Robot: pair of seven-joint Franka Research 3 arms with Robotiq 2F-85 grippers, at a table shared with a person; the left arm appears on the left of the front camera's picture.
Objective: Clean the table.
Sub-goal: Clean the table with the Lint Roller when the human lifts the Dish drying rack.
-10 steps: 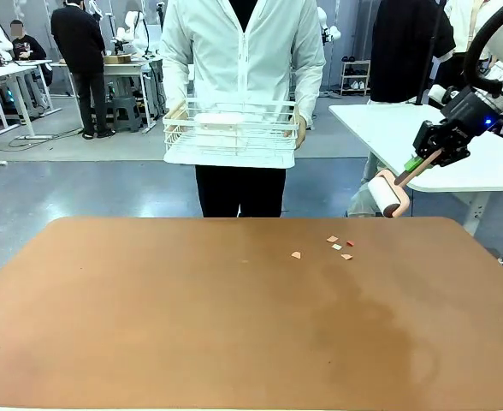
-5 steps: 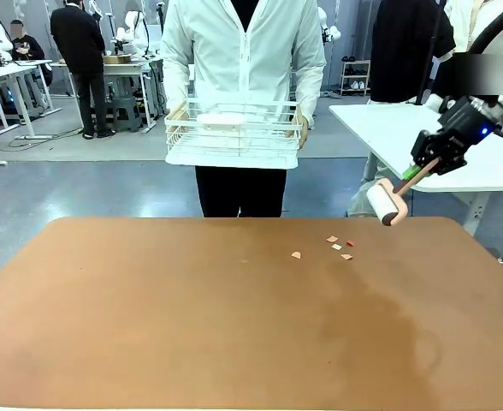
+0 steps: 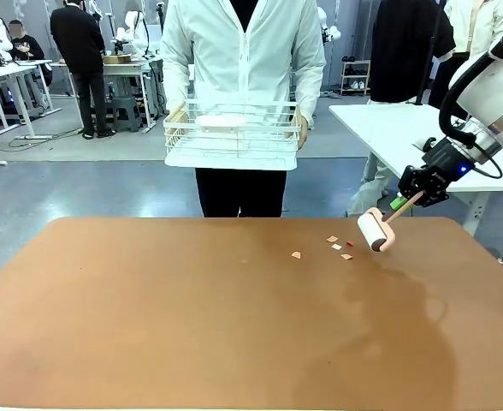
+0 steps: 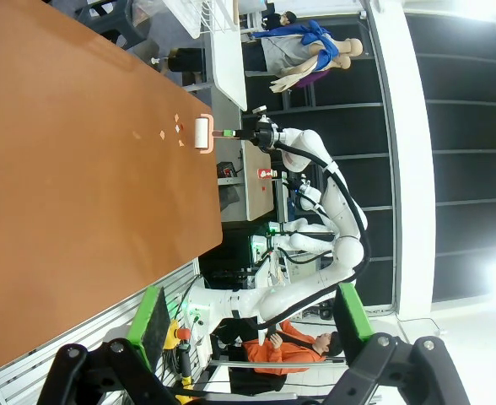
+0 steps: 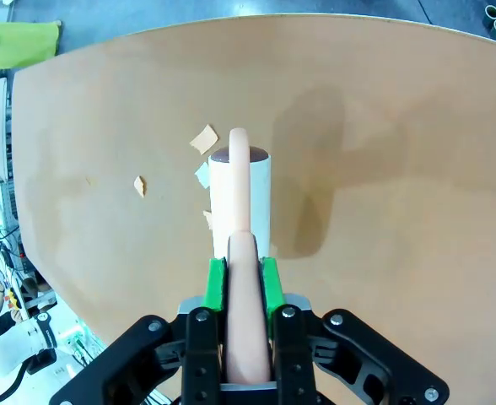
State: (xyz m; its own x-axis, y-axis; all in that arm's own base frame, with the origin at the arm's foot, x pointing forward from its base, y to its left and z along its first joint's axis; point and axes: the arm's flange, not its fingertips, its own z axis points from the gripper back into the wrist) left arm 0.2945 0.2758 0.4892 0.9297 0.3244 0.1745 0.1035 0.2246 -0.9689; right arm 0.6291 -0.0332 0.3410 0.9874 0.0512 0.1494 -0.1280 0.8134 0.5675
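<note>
The right hand (image 3: 403,202), clamped on the lint roller (image 3: 372,231), has dropped toward the scraps (image 3: 337,246) at one o'clock on the counter (image 3: 149,325); rolling looks next

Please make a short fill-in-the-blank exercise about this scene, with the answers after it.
The right gripper is shut on the ____ of the lint roller.
Paper scraps lie on the table, to the ____ of the roller in the front view.
The person holds the white wire rack with ____ hands.
The left gripper has its jaws ____.
Missing words: handle; left; both; open.
</note>
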